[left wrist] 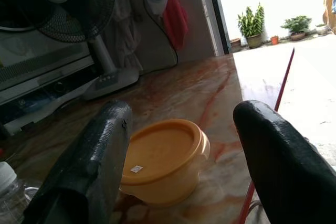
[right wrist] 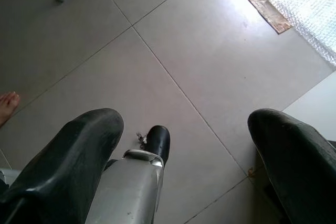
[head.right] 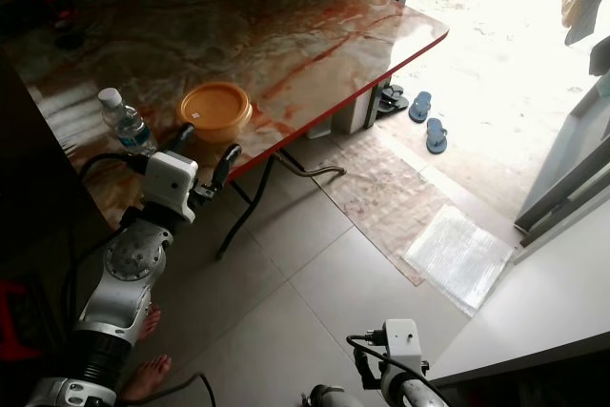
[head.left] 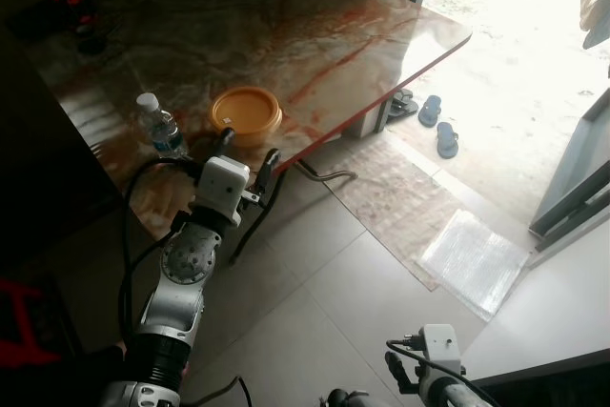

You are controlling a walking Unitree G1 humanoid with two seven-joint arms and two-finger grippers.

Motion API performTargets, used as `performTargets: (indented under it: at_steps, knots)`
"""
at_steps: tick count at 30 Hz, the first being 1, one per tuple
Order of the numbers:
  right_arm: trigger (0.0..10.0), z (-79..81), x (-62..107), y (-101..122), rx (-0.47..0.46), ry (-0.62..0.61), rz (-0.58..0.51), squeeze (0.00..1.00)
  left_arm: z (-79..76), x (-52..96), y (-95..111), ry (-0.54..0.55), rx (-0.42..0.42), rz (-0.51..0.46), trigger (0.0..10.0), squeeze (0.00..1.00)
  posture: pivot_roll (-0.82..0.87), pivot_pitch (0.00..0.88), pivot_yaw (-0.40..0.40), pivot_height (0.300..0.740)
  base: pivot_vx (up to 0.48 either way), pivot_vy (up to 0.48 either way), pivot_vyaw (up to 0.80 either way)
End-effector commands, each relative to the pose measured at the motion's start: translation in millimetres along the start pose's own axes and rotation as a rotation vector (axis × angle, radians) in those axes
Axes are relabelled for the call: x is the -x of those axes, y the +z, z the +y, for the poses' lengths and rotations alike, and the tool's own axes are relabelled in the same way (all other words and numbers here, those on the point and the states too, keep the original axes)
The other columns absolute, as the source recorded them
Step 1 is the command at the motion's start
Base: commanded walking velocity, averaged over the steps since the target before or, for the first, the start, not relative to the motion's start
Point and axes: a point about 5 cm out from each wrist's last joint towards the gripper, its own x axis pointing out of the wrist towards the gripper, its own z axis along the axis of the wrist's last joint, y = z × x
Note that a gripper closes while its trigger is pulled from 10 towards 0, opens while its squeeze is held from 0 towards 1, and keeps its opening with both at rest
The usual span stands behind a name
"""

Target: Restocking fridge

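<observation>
Left claw (head.left: 246,152) raised, spread; right claw (right wrist: 184,145) low, spread.

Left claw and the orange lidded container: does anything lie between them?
Nothing. In the left wrist view only bare marble table separates the open left claw from the orange container. The water bottle stands off to its side.

Surface (head.left: 315,35): glossy marbled stone look. Tub (head.left: 246,113): smooth matt orange plastic. Bottle (head.left: 162,128): clear plastic. Floor (head.left: 324,312): smooth matt tile.
</observation>
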Motion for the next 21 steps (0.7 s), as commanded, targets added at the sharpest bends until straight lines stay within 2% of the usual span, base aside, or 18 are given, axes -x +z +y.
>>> performTargets:
  at_steps: [1, 5, 6, 9, 16, 21]
  knots:
    - [10.0, 0.2, 1.3, -5.9, 0.003, 0.003, 0.026, 0.00, 7.8, 5.3, 2.1, 0.020, -0.016, 0.020, 10.0, 0.00, -0.09, 0.179, -0.003, 0.740, 0.000, 0.000, 0.00]
    - [10.0, 0.0, 0.7, -4.1, 0.006, 0.003, 0.025, 0.00, 21.2, 12.0, 0.9, 0.083, -0.016, 0.074, 10.0, 0.00, -0.09, 0.172, -0.004, 0.740, 0.000, 0.000, 0.00]
    - [10.0, 0.0, 0.2, -1.9, 0.012, 0.003, 0.015, 0.00, 22.7, 18.8, -6.2, 0.100, 0.002, 0.111, 10.0, 0.00, -0.08, 0.162, -0.004, 0.740, 0.000, 0.000, 0.00]
    - [10.0, 0.1, -0.8, 4.3, 0.019, -0.001, -0.019, 0.00, 21.6, 26.9, -17.2, 0.124, 0.032, 0.167, 10.0, 0.00, -0.09, 0.146, -0.006, 0.740, 0.000, 0.000, 0.00]
    - [10.0, -0.3, -2.9, 14.5, 0.026, -0.007, -0.057, 0.00, 8.2, 21.3, -19.3, 0.118, 0.087, 0.184, 10.0, 0.00, -0.09, 0.092, -0.017, 0.740, 0.000, 0.000, 0.00]
    - [10.0, -0.1, -4.5, 19.3, 0.028, -0.012, -0.057, 0.00, 5.7, 8.9, -14.2, 0.116, 0.088, 0.136, 10.0, 0.00, -0.06, 0.070, -0.024, 0.740, 0.000, 0.000, 0.00]
